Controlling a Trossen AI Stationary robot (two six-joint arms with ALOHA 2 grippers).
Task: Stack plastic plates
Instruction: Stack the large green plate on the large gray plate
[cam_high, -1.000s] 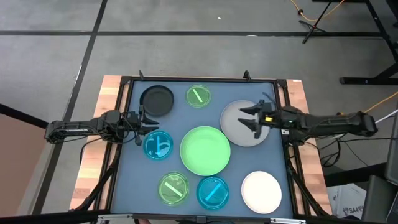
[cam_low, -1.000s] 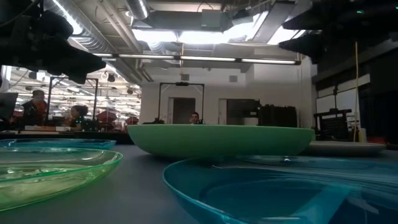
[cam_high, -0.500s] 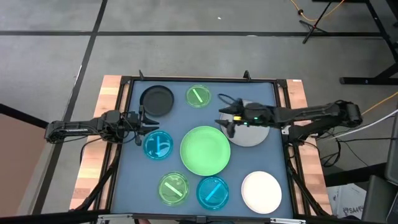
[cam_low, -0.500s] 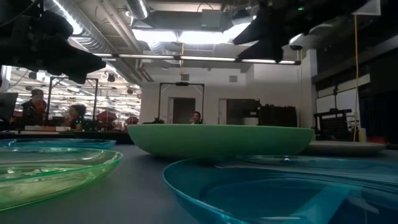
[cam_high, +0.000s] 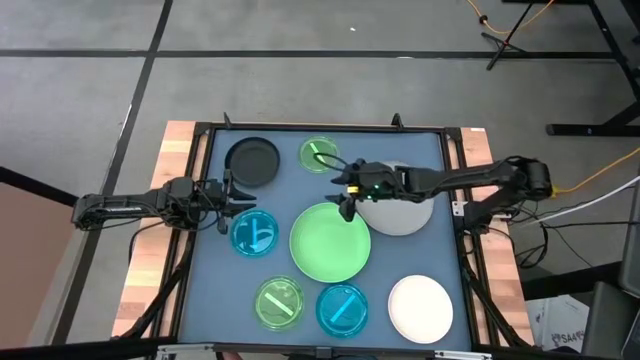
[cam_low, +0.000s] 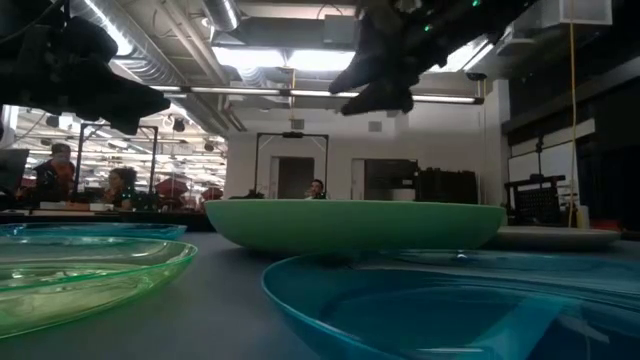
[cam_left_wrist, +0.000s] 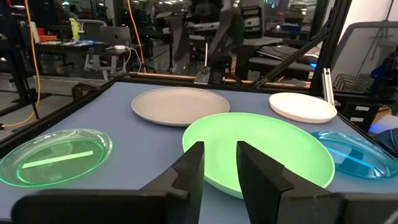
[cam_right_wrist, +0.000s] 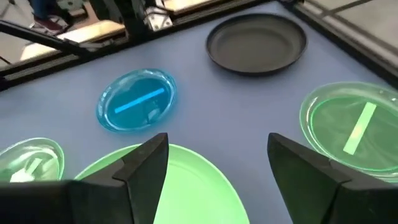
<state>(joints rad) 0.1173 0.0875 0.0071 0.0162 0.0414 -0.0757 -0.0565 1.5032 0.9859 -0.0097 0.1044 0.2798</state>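
Eight plates lie flat and apart on the blue-grey mat: a large light green plate (cam_high: 330, 242) in the middle, a large grey plate (cam_high: 398, 210) to its far right, a white plate (cam_high: 420, 309) at the near right, a small black plate (cam_high: 252, 161), two translucent green plates (cam_high: 320, 154) (cam_high: 279, 303) and two translucent blue plates (cam_high: 254, 232) (cam_high: 342, 309). My right gripper (cam_high: 346, 192) is open and empty, well above the light green plate's far edge (cam_right_wrist: 186, 186), beside the grey plate. My left gripper (cam_high: 227, 203) is open and empty at the mat's left edge, just far of a blue plate.
A black frame (cam_high: 320, 128) runs round the mat, with wooden table edges (cam_high: 150, 250) outside it. Bare mat (cam_high: 290, 190) lies between the black plate, the left blue plate and the light green plate. In the low view my right gripper (cam_low: 375, 70) hangs high over the plates.
My right gripper has gone toward the table's left edge, from over the grey plate to over the light green plate's far edge, with its arm reaching out. No plate has moved.
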